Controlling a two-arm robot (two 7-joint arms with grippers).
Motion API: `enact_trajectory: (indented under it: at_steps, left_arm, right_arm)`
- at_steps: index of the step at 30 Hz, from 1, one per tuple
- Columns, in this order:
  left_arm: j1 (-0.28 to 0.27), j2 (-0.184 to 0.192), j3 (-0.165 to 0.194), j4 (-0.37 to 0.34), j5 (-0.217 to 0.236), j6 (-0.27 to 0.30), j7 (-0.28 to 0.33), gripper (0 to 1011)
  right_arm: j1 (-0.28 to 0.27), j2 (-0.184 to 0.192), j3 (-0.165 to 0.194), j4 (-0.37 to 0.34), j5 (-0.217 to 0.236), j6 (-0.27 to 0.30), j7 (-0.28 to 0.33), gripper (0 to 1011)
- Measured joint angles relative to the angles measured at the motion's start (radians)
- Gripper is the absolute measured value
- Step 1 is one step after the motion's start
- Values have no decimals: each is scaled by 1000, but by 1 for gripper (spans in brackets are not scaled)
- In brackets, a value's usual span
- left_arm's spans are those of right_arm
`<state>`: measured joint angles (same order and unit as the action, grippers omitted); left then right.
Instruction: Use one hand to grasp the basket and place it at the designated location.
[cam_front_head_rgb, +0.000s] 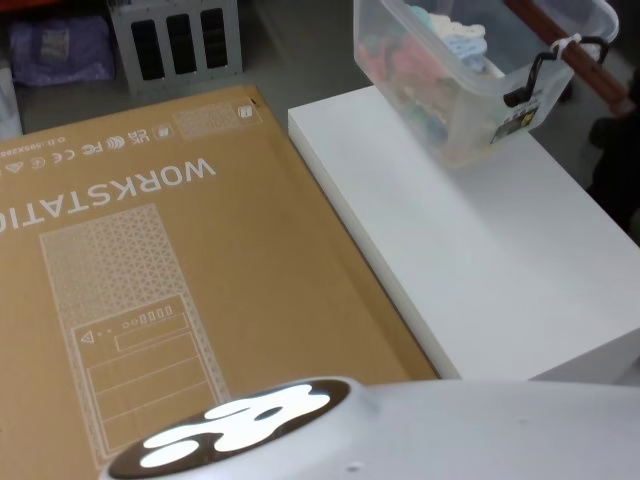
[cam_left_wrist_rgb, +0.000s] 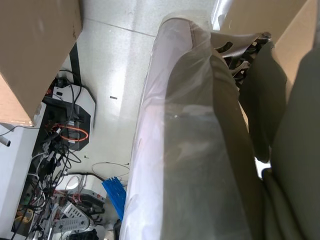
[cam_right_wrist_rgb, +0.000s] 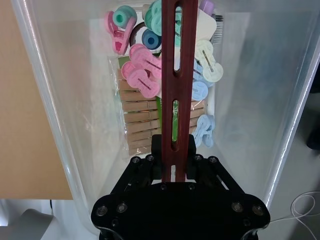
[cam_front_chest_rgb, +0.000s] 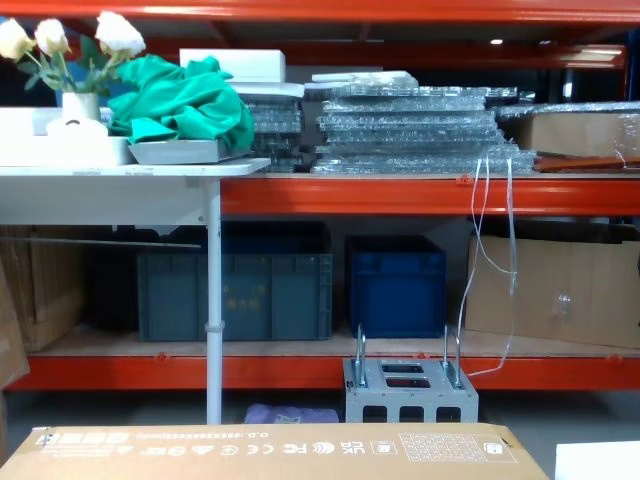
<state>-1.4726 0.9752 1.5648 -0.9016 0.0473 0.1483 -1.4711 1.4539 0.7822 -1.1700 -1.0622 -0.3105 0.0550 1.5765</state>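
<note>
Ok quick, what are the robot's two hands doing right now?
Right gripper: shut on the basket, gripping its wooden handle.
Left gripper: cannot be told.

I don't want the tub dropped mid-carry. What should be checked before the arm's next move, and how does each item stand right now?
1. Grip: the right gripper has a finger on either side of the wooden bar handle, closed against it: ok.
2. Zip tie joining that handle to the basket: in place: ok.
3. Load: the clips and pegs lie low inside the basket, under the handle: ok.
4. Basket bottom lifted off the white table: cannot tell.
5. Grip centred along the handle: cannot tell, as its near end is hidden by the gripper.
6. Drop spot marked: cannot tell.
</note>
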Motion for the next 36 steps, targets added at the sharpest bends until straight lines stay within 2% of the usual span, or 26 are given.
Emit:
enact_trajectory:
  at_steps: [8, 12, 23, 36]
  left_arm:
    - [0, 0, 0, 0, 0, 0, 0, 0]
    - [0, 0, 0, 0, 0, 0, 0, 0]
    - [0, 0, 0, 0, 0, 0, 0, 0]
    - [0, 0, 0, 0, 0, 0, 0, 0]
  right_arm:
    - [15, 10, 0, -24, -1, -4, 3, 237]
    - [20, -11, -7, -23, 7, -54, 1, 237]
    - [36, -46, -23, -12, 29, -120, -14, 237]
    - [59, -78, -50, -42, 50, -162, -19, 237]
